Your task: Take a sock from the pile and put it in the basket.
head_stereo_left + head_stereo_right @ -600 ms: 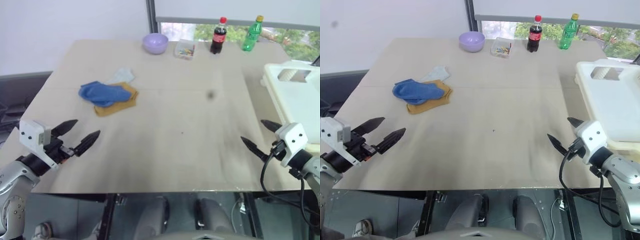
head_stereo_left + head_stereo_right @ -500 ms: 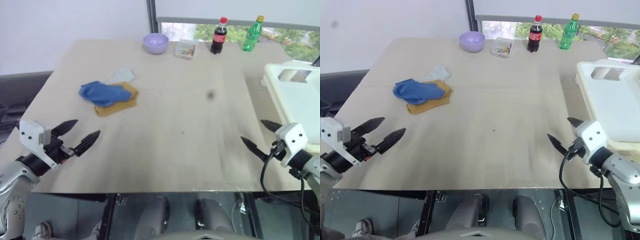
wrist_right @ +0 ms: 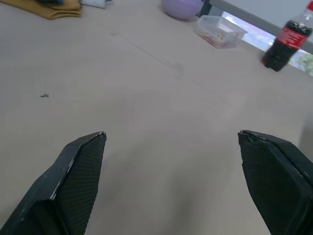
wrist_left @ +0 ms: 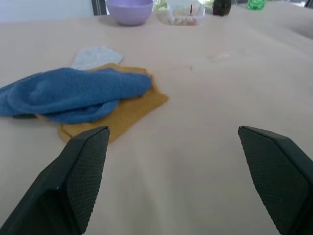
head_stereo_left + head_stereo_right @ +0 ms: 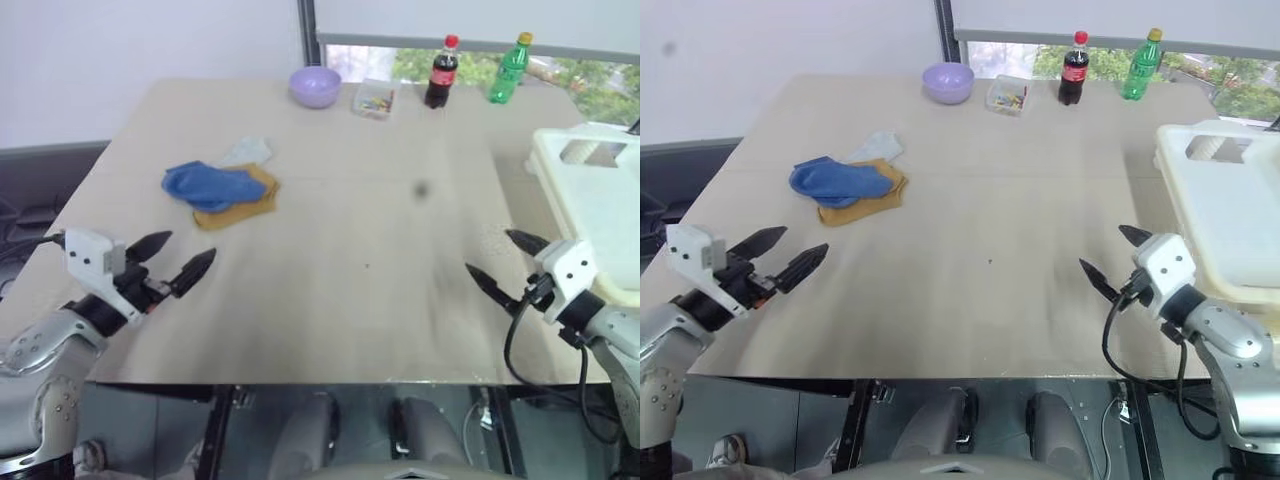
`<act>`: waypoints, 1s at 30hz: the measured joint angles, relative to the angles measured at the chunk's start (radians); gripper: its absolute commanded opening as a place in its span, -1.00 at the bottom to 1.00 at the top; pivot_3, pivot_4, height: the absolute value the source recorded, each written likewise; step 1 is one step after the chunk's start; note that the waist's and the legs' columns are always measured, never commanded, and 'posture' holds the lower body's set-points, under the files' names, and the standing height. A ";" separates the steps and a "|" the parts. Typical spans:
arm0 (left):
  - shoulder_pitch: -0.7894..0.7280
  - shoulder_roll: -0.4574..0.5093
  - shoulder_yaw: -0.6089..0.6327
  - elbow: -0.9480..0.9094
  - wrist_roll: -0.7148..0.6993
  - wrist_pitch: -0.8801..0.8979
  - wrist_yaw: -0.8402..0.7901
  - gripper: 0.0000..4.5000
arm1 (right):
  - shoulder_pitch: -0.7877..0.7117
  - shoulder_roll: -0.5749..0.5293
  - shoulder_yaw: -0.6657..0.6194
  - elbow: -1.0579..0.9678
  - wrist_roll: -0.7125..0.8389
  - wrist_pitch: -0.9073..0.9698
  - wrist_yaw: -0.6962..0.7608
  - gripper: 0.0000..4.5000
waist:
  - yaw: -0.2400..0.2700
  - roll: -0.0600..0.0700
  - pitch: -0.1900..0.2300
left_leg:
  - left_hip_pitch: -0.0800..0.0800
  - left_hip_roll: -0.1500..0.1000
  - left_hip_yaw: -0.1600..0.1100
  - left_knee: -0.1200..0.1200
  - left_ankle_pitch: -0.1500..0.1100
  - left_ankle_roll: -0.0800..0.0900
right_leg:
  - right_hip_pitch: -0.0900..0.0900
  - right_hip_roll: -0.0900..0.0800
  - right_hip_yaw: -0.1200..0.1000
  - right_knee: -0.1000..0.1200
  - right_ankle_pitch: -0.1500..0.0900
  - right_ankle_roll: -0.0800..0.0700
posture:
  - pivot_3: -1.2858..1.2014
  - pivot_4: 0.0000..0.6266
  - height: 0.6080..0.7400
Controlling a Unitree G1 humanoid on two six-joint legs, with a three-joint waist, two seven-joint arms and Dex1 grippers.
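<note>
Nothing has yet been carried out: the pile (image 5: 217, 189), soft knitted socks in royal blue, mustard and pale grey, is seen lying flat in the upper left of the head views on the matte beige surface (image 5: 360, 230). The basket (image 5: 598, 205), smooth cream plastic with a rounded rim, sits at the right edge. The left claw (image 5: 172, 265) and right claw (image 5: 503, 262) are held spread wide and empty, well apart from the socks.

Purple bowl (image 5: 315, 86), clear box (image 5: 372, 100), perhaps holding clips, cola bottle (image 5: 439, 72), green bottle (image 5: 507, 68)
</note>
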 measured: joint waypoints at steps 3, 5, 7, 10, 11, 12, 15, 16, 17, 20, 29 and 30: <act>-0.026 -0.006 -0.013 -0.007 0.036 0.005 0.067 1.00 | -0.041 0.021 0.036 0.018 -0.004 -0.006 -0.003 0.96 | 0.000 0.000 0.000 | 0.000 0.000 0.000 0.000 0.000 0.000 | 0.000 0.000 0.000 0.000 0.000 0.000 | 0.03 -0.52 1.00; -0.040 -0.006 -0.022 -0.007 0.077 0.015 0.121 1.00 | -0.074 0.027 0.060 0.035 -0.004 -0.028 0.012 0.96 | -0.002 0.000 0.000 | 0.000 0.000 0.000 0.000 0.000 0.000 | 0.000 0.001 0.000 0.000 0.000 0.000 | 0.03 -0.52 1.00; -0.063 0.009 -0.047 -0.008 0.126 0.064 0.185 1.00 | -0.127 0.049 0.087 0.062 0.005 -0.040 0.030 0.96 | -0.001 0.000 0.000 | 0.000 0.000 0.000 0.000 0.000 0.000 | 0.000 0.001 0.000 0.000 0.000 0.000 | 0.03 -0.52 1.00; -0.125 0.061 -0.117 0.005 0.204 0.121 0.233 1.00 | -0.238 0.073 0.176 0.100 0.026 -0.042 0.092 0.96 | -0.002 0.000 0.000 | 0.001 0.000 0.000 0.000 0.000 0.000 | 0.000 0.003 0.000 0.001 0.001 -0.001 | 0.03 -0.52 1.00; -0.148 0.068 -0.136 0.016 0.217 0.119 0.228 1.00 | -0.266 0.084 0.201 0.107 0.035 -0.039 0.110 0.96 | -0.001 0.000 0.000 | 0.001 0.000 0.000 0.000 0.000 0.000 | 0.000 0.003 0.000 0.001 0.001 -0.001 | 0.03 -0.52 1.00; -0.182 0.078 -0.166 0.036 0.239 0.111 0.221 1.00 | -0.299 0.094 0.233 0.117 0.042 -0.036 0.131 0.96 | 0.001 0.000 0.000 | 0.001 0.000 0.000 0.000 0.000 0.000 | 0.000 0.003 -0.001 0.001 0.001 -0.001 | 0.03 -0.52 1.00; -0.306 0.104 -0.278 0.155 0.336 0.078 0.221 1.00 | -0.355 0.108 0.306 0.134 0.044 -0.035 0.178 0.96 | 0.005 0.000 0.000 | 0.000 -0.001 -0.001 0.000 0.000 0.000 | 0.000 0.002 -0.002 0.001 0.004 0.003 | 0.03 -0.52 1.00; -0.350 0.114 -0.318 0.210 0.379 0.059 0.222 1.00 | -0.365 0.113 0.322 0.138 0.043 -0.037 0.189 0.96 | 0.003 -0.001 0.000 | 0.000 -0.002 -0.001 0.000 0.000 0.000 | 0.000 0.002 -0.001 0.001 0.004 0.003 | 0.03 -0.52 1.00; -0.400 0.115 -0.358 0.270 0.420 0.044 0.225 1.00 | -0.375 0.119 0.333 0.152 0.039 -0.039 0.192 0.96 | 0.002 -0.001 0.000 | 0.000 -0.002 -0.001 0.000 0.000 0.000 | 0.000 0.002 -0.001 0.001 0.004 0.003 | 0.03 -0.52 1.00; -0.561 0.102 -0.469 0.451 0.523 0.005 0.234 1.00 | -0.426 0.131 0.360 0.208 0.020 -0.046 0.208 0.96 | 0.001 -0.001 0.001 | 0.000 -0.004 -0.001 0.000 0.000 0.000 | 0.000 0.002 -0.003 0.001 0.004 0.004 | 0.03 -0.52 1.00; -0.825 -0.014 -0.620 0.843 0.674 -0.218 0.222 1.00 | -0.544 0.225 0.397 0.348 -0.094 -0.086 0.132 0.96 | -0.003 -0.002 0.002 | -0.001 -0.005 -0.001 0.001 0.001 -0.001 | -0.003 0.002 -0.005 0.007 0.004 0.004 | 0.03 -0.52 1.00; -0.827 -0.015 -0.620 0.846 0.675 -0.219 0.222 1.00 | -0.545 0.226 0.398 0.350 -0.095 -0.086 0.131 0.96 | -0.003 -0.002 0.002 | -0.001 -0.005 -0.001 0.001 0.001 -0.001 | -0.003 0.002 -0.005 0.007 0.004 0.004 | 0.03 -0.52 1.00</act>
